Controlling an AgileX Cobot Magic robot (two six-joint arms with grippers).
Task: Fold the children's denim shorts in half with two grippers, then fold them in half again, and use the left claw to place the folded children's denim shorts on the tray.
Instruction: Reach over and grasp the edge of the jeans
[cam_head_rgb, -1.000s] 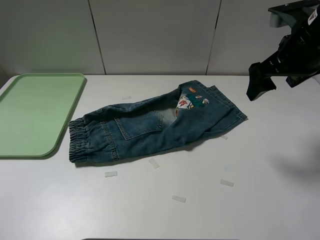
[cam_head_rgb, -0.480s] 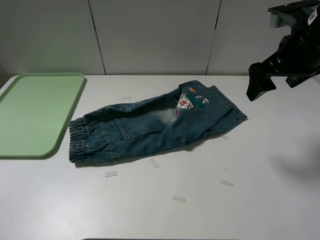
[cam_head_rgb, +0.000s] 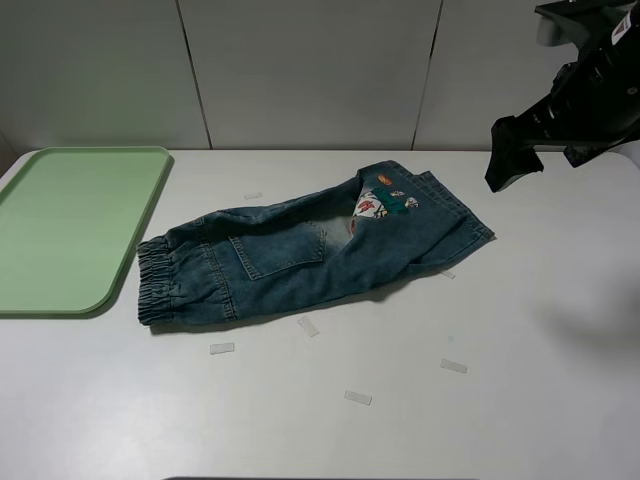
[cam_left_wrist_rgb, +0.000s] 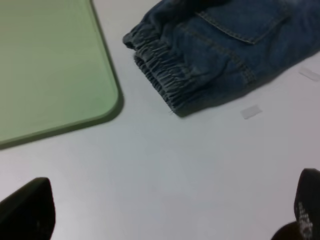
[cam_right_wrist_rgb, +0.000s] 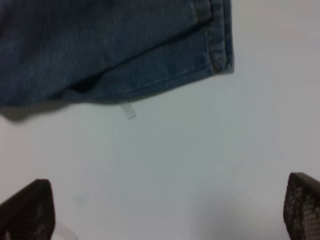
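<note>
Shorts (cam_head_rgb: 300, 255) rumpled near tray (cam_head_rgb: 60, 225). Left gripper (cam_left_wrist_rgb: 170, 212), right gripper (cam_right_wrist_rgb: 162, 210) both released, empty. Risk: uneven pinches at waistband (cam_left_wrist_rgb: 165, 82) and hem (cam_right_wrist_rgb: 220, 45) skew fold; single-layer grab lets layers slide.

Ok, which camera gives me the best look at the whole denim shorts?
Exterior high: the denim shorts are whole in frame, cartoon patch showing. Left wrist shows only the gathered waistband end and a pocket; right wrist only a hem corner.

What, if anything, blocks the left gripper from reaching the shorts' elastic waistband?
Probably yes, nothing visible does. The left gripper is open, and only table lies between its fingers and the waistband; the tray sits aside.
</note>
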